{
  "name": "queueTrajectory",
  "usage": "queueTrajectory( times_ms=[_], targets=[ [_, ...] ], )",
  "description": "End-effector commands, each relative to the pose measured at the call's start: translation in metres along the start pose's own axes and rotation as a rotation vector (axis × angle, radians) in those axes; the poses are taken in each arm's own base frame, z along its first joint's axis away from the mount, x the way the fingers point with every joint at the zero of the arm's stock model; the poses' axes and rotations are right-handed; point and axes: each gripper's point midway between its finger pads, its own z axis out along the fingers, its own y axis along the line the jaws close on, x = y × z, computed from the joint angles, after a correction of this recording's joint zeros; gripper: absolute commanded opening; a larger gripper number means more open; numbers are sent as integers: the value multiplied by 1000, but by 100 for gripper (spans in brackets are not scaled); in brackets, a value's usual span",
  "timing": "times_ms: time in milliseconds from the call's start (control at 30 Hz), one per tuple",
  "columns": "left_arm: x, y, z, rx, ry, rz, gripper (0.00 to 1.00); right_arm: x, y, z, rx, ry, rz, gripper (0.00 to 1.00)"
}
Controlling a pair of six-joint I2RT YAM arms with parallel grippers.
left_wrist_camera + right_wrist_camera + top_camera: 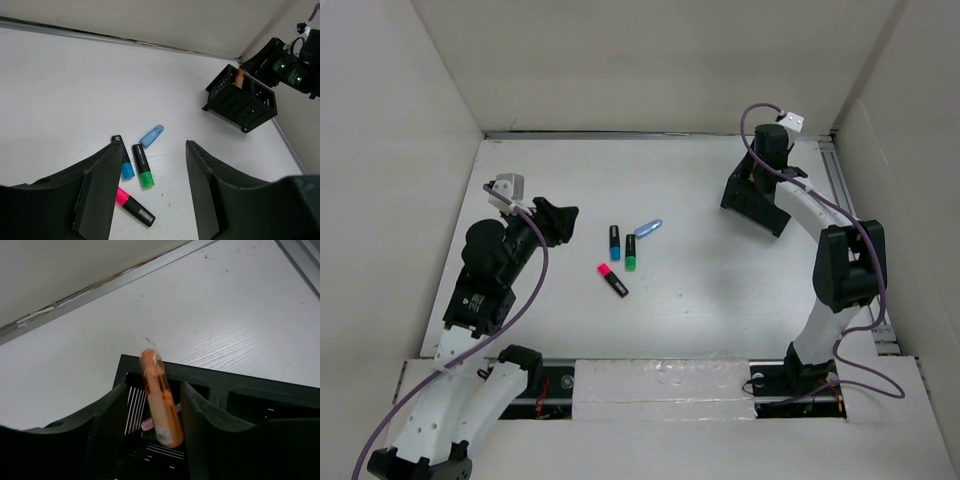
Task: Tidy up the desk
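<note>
Hangs left claw [154, 146] open, empty, above markers [141, 165] on counter [60, 90]. Straddles orange pen [162, 415] loosely with right claw [154, 388] over box [240, 385].

Plain white panel walls close the scene on three sides: a back panel [650, 60], a left panel [380, 200] and a right panel [920, 200], all matte and unmarked. They stand around a flat white counter [700, 300], with a thin grey metal strip [620, 133] along the seam under the back panel and a metal rail [840, 180] along the right edge. The light is even and soft, throwing only faint shadows.
</note>
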Motion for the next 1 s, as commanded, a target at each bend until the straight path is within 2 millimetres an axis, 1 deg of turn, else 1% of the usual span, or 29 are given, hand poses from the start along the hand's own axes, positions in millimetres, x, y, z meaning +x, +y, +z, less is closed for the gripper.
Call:
queueTrajectory(
  times_ms=[0,33,67,100,133,200,233,267,300,333,367,400,433,467,500,533,567,600,633,667,700,733,767,800,833,900,933,967],
  targets=[
    [-8,-3,3,20,-32,14,49,-10,-1,-3,-17,-31,16,54],
    [-9,-4,2,24,-36,15,49,-14,5,-8,-36,-38,17,56],
    [-9,-3,2,21,-39,16,49,-18,4,-11,-33,-46,20,61],
    [-9,-3,2,19,-40,16,49,-21,8,-15,-37,-54,17,64],
    [-9,-2,2,15,-38,16,49,-28,12,-25,-47,-72,19,66],
    [-7,-2,3,13,-32,15,49,-30,17,-36,-66,-81,21,67],
    [-8,-2,3,15,-35,16,49,-27,31,-46,-107,-82,16,65],
    [-8,-2,4,16,-33,16,49,-29,40,-59,-147,-100,26,43],
    [-9,-3,3,17,-37,16,49,-24,49,-68,-182,-95,20,29],
    [-8,-2,4,13,-34,15,49,-10,76,-85,-264,-78,4,17],
    [-8,-1,4,9,-33,15,49,-1,89,-96,-320,-65,0,3],
    [-6,0,5,6,-27,15,49,22,99,-101,-357,-26,-19,0],
    [-7,-1,4,11,-30,15,49,39,114,-108,-413,8,-31,0],
    [-9,-1,3,11,-37,16,49,62,132,-123,-461,50,-67,0],
    [-9,-1,3,9,-37,17,49,89,136,-125,-468,96,-108,0],
    [-8,0,4,6,-34,17,49,105,143,-131,-483,123,-125,0],
    [-7,-1,4,7,-32,15,49,126,157,-147,-522,147,-155,6],
    [-8,-2,4,13,-32,15,49,146,161,-148,-524,175,-185,13],
    [-8,-3,4,19,-33,16,49,158,166,-151,-529,190,-207,28],
    [-10,-4,2,21,-39,16,49,169,170,-154,-538,209,-230,36],
    [-9,-3,3,19,-38,16,49,191,173,-159,-545,251,-269,42],
    [-8,-2,3,17,-36,16,49,195,182,-163,-570,265,-273,50],
    [-9,-3,2,19,-38,15,49,202,185,-166,-581,273,-287,63],
    [-8,-4,2,22,-35,14,49,210,186,-167,-579,292,-306,67],
    [-10,-4,1,22,-40,15,49,222,188,-168,-575,311,-327,74],
    [-10,-4,1,20,-44,15,49,221,194,-165,-573,308,-325,79],
    [-9,-3,1,19,-41,15,49,229,194,-163,-574,325,-331,81],
    [-10,-5,1,26,-42,14,49,228,197,-163,-579,325,-327,82]
  ],
)
